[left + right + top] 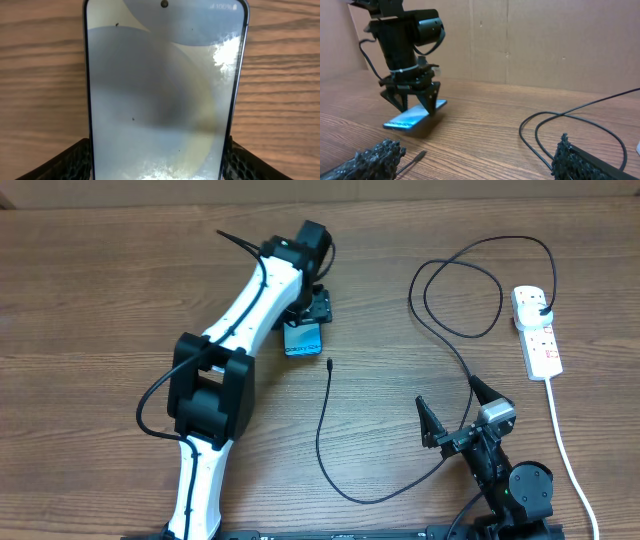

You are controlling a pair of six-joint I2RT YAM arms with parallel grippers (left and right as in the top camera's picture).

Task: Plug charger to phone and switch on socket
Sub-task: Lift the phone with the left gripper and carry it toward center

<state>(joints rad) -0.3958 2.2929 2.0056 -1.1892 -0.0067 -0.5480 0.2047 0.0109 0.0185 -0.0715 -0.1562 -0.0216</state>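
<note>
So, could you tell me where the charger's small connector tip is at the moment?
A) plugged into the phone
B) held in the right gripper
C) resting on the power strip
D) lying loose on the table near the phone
D: the connector tip lies bare on the table, apart from the phone, with nothing holding it.

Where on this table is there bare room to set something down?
Bare wood: the whole left side, beyond the left arm; and the middle, between the charger and the right gripper. Crowded: around the phone, and the charger's loop by the power strip.
</note>
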